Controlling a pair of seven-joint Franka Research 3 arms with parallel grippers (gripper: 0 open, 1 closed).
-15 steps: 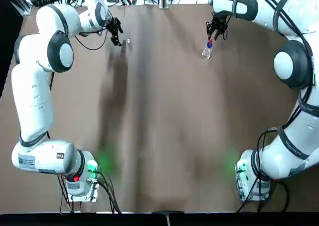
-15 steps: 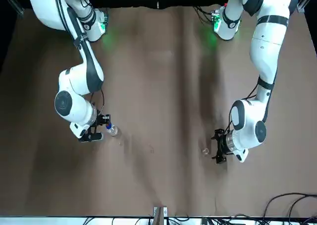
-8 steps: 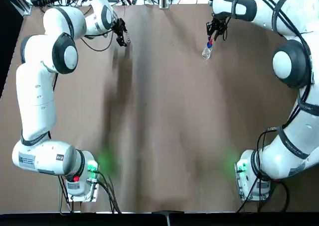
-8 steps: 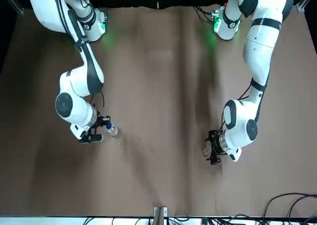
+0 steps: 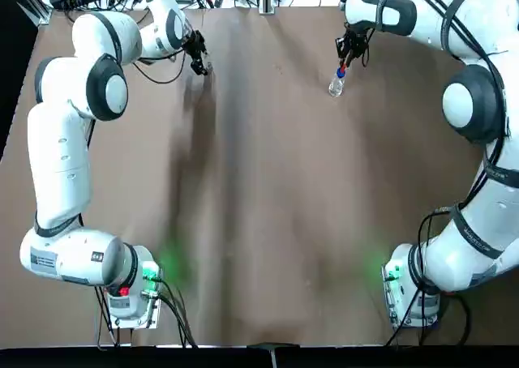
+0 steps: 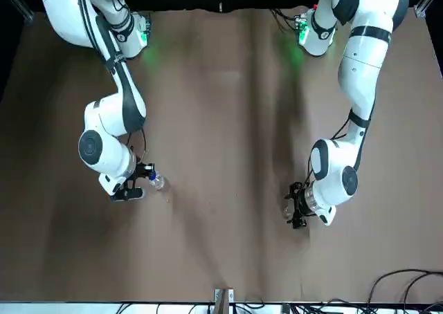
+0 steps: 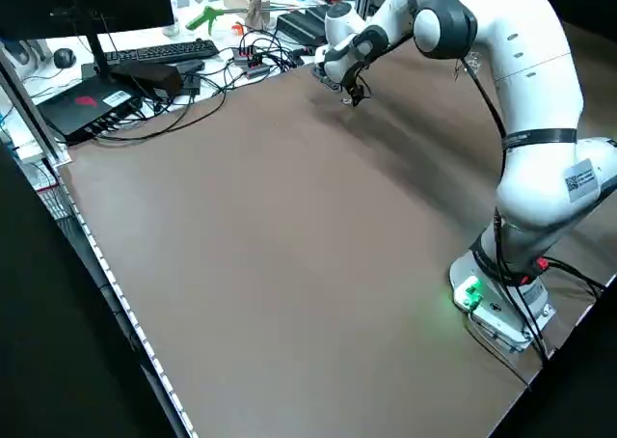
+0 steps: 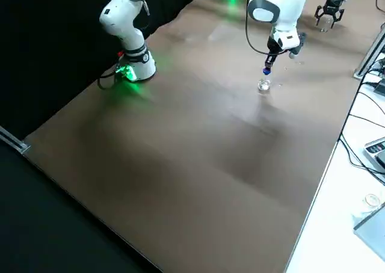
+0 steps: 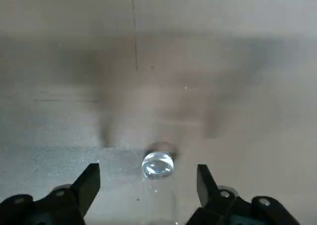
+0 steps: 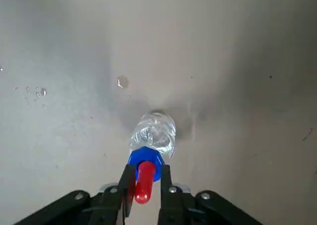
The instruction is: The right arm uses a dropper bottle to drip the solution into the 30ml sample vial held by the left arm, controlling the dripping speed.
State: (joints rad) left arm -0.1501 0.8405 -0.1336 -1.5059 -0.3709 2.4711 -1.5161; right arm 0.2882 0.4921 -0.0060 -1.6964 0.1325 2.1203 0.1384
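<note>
The dropper bottle [image 10: 151, 133] stands upright on the brown table at the far right [image 5: 336, 84]. My right gripper [image 10: 146, 188] is shut on its red dropper top, just above the blue collar, and hangs over it in the right side view [image 8: 269, 61]. The sample vial [image 9: 157, 164] is a tiny clear glass that stands on the table at the far left. My left gripper [image 9: 147, 184] is open and low, with one finger on each side of the vial and not touching it. In the top view the left gripper [image 5: 199, 61] covers the vial.
Small drops of liquid [image 10: 122, 81] lie on the table past the bottle. A keyboard [image 7: 159, 52], cables and boxes crowd the bench beyond the far edge. Both arm bases [image 5: 134, 291] [image 5: 409, 291] stand at the near edge, with bare brown cloth [image 5: 268, 206] between them.
My left gripper has slid to the right along the far edge until it straddles the vial. The right gripper and the bottle have barely moved.
</note>
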